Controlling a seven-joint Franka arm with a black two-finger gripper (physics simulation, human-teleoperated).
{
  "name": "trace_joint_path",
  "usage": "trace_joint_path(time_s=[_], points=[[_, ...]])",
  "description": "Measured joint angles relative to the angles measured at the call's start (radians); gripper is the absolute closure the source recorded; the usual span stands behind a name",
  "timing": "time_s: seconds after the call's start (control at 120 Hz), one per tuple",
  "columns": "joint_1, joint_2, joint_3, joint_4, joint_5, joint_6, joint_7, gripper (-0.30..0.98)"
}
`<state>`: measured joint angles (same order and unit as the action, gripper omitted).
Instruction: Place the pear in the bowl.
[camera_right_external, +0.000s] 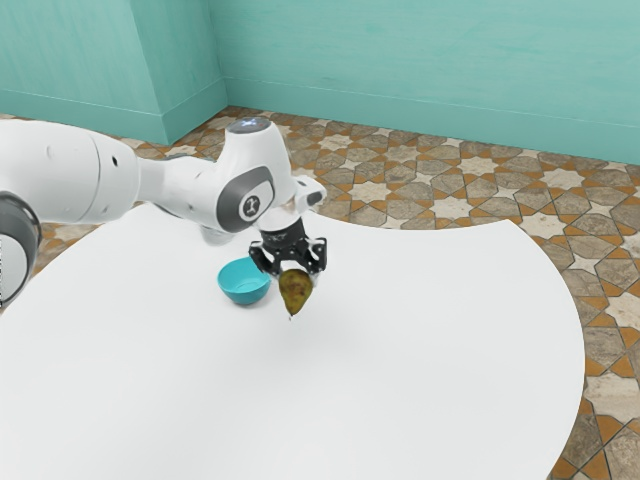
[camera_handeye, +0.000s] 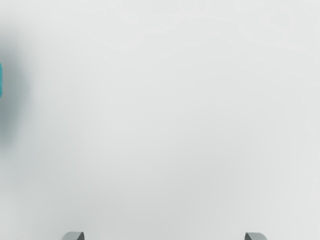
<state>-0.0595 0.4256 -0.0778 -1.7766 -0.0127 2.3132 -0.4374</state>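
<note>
Gripper (camera_right_external: 295, 278): set around the broad end of the pear (camera_right_external: 295, 292), one finger on either side, pinching it. The two fingertips stand well apart in the wrist view, held at about the fruit's width rather than pressed together.

Pear: brown with an olive-yellow cast and darker mottling; rounded and wide at the gripper, tapering to a thin stem. The narrow end points down in the exterior view. Height above the table cannot be told with certainty.

Bowl (camera_right_external: 244, 283): turquoise, round, upright on the table, hollow side up. It lies just beside the pear toward the exterior view's left, the pear outside its rim. In the wrist view a sliver of its blue side shows past one fingertip, with a soft grey shadow next to it.

Table (camera_right_external: 440, 330): smooth, white. Broad stretch of surface from the pear toward the exterior view's right, and another toward that camera. Far edge dips in a shallow curve behind the gripper; the rounded edge at the exterior view's right is well apart from the pear.

Beyond the edge: patterned brown tile floor (camera_right_external: 470, 185), then a teal wall (camera_right_external: 400, 60).
</note>
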Motion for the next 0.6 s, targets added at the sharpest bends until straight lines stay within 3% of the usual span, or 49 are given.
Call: trace_joint_path(time_s=[0.225,0.392,0.6], points=[[0.015,0.03,0.156,0.127,-0.011,-0.112,0.025,0.39],[0.08,0.139,0.169,0.274,-0.021,-0.182,0.046,0.41],[0.101,0.203,0.165,0.335,-0.026,-0.224,0.068,0.43]])
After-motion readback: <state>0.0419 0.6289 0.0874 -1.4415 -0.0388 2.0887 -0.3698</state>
